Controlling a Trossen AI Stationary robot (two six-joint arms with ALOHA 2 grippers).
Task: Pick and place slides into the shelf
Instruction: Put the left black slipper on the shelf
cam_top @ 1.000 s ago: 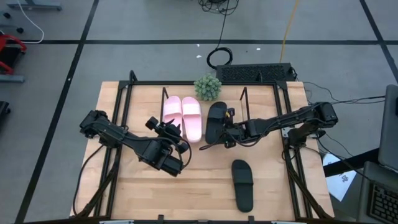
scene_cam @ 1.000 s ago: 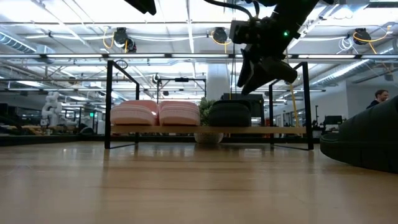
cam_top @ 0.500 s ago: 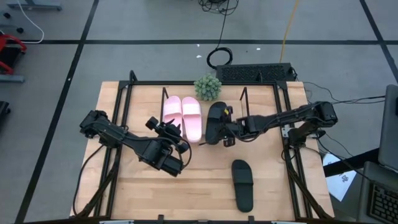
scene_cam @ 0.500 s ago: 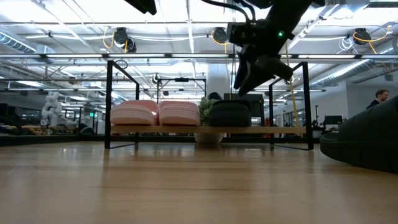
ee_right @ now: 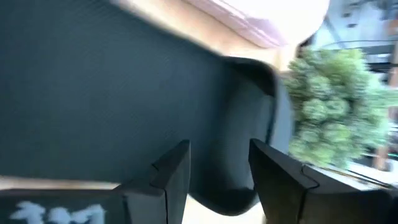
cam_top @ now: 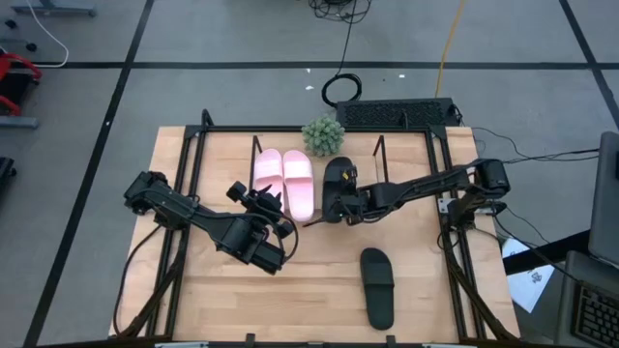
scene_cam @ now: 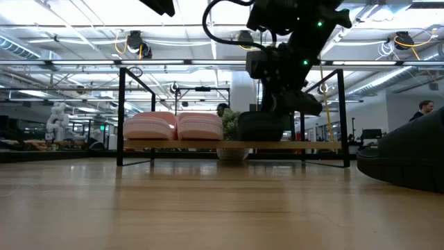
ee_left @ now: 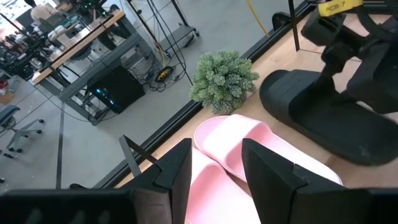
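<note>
Wooden tabletop (cam_top: 232,290) fills the high view, with grey floor around it and an open workshop behind in the low view. Across its far half stands the shelf (scene_cam: 316,145), a light board between dark end frames. Three slides already sit on it in a row: the pink pair (cam_top: 284,181) side by side, and just beside them a black slide (cam_top: 336,184), which looks like one slot filled per shoe and one free place left at the right end. The second black slide (cam_top: 378,300) lies on the table near the front edge, well apart from the shelf, so the job seems three-quarters done.

Over that shelved black slide the right gripper (cam_top: 354,205) hangs very close, its fingers parted and gripping nothing that can be made out; whether they touch the shoe is unclear. Probably it is seating or nudging the slide straight. Left gripper (cam_top: 269,204) waits by the pink pair, fingers apart and empty. A small green plant (cam_top: 322,135) stands behind the shelf
</note>
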